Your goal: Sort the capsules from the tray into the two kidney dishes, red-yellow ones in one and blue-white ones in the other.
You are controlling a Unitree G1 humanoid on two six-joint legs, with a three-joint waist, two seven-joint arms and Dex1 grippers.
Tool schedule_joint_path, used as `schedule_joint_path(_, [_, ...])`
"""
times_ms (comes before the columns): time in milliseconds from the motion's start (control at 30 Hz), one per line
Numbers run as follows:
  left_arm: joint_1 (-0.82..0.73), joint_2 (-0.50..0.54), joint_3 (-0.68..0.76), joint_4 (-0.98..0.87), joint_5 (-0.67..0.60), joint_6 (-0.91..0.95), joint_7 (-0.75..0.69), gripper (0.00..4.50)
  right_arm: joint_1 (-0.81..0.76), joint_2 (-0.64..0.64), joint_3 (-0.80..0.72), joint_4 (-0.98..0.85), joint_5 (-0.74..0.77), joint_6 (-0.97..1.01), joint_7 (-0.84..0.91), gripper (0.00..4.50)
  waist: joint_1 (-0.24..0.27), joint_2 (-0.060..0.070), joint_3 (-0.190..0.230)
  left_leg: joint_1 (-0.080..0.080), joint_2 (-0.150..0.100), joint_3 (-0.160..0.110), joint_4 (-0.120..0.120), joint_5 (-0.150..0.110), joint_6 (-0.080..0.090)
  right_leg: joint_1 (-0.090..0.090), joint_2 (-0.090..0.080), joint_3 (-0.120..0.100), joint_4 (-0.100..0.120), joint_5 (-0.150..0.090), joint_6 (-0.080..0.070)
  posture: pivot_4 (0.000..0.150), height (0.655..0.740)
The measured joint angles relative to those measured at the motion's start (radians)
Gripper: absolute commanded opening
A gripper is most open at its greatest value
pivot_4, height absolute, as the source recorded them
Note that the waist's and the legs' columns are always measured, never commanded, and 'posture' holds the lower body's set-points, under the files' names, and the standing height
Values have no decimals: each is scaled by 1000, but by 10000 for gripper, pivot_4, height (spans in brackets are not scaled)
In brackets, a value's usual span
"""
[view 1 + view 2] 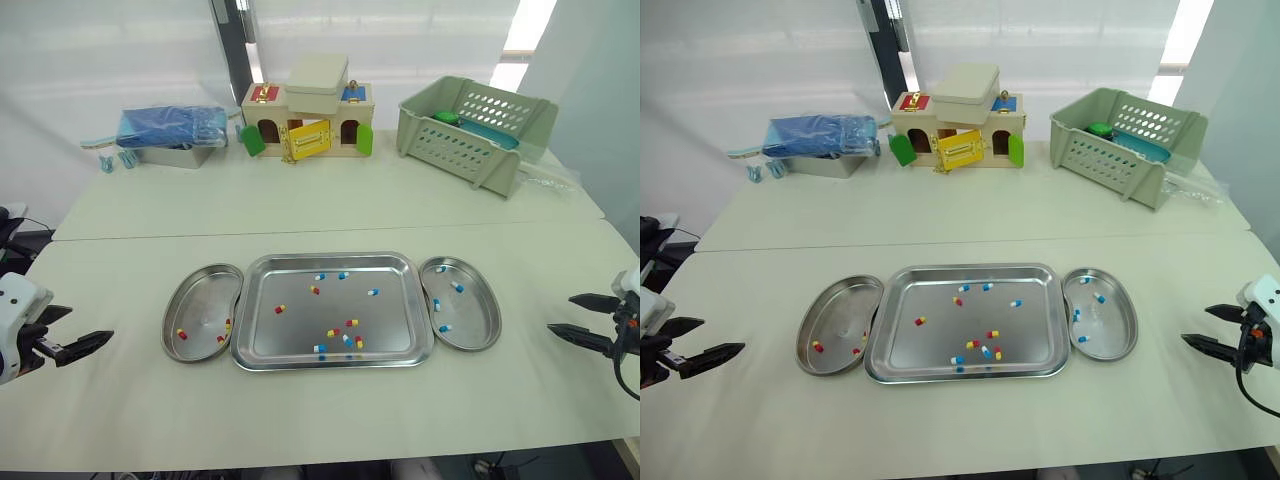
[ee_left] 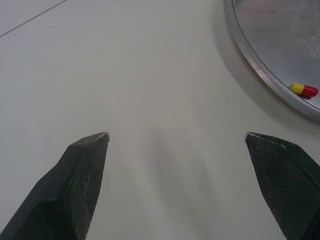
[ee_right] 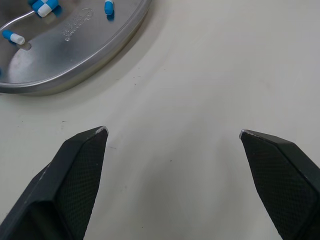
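Observation:
A steel tray [image 1: 390, 318] lies mid-table, holding several loose capsules, both red-yellow [image 1: 351, 323] and blue-white [image 1: 373, 292]. To its left, one kidney dish [image 1: 200, 295] holds a few red-yellow capsules [image 1: 181, 334]. On the opposite side, the other kidney dish [image 1: 475, 322] holds several blue-white capsules [image 1: 457, 287]. My left gripper [image 1: 90, 325] hovers open over bare table left of the left dish [image 2: 260, 70], nothing between its fingers. Right of the right dish [image 3: 75, 47], my right gripper [image 1: 559, 313] is open and empty too.
Along the back of the table stand a blue bag on a metal box [image 1: 170, 132], a wooden toy house with latches [image 1: 307, 120] and a green plastic basket [image 1: 478, 130]. A seam crosses the table behind the tray.

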Motion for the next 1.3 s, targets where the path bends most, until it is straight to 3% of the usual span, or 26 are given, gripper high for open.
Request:
schedule_joint_path(800, [14,-23,0,13,2,-11,9,45000,-75,-1,21,69,-8,-20,3,44603,-1,0,0,0,0,0,0,0,0,0,0,0,0,0,0,1500,7400])
schedule_joint_path(1300, [-19,-23,-5,46,4,-25,6,45000,-43,-1,20,66,-5,-32,3,44603,0,0,0,0,0,0,0,0,0,0,0,0,0,0,0,1500,7400])
